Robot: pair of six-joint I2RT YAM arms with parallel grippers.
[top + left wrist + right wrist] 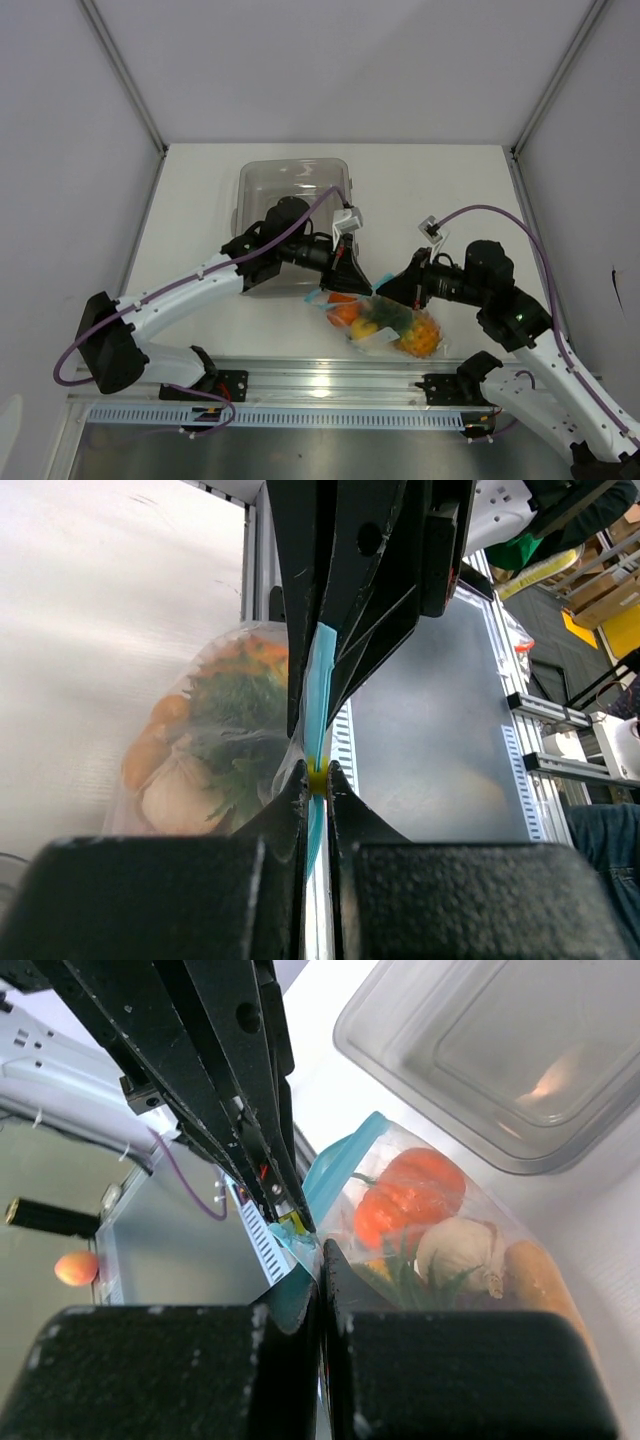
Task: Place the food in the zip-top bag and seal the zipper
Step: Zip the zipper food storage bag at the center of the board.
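Two grippers, one strip: the left gripper (318,780) is clamped on the zipper (322,685), and the right gripper (320,1260) is pinched tight on the same blue strip just beside it. Loading looks finished. The food (420,335) sits inside the zip-top bag (372,342), which lies on the desk (200,200) near the front edge, between the arms. An orange bell pepper and a white garlic bulb press against the plastic. No loose piece shows on the desk from above, and the clear tray (290,185) stands behind. What's left, I'd judge, is the seal: past the left gripper the strip bows outward, so part of the mouth may be unpressed, though I can't tell for sure.
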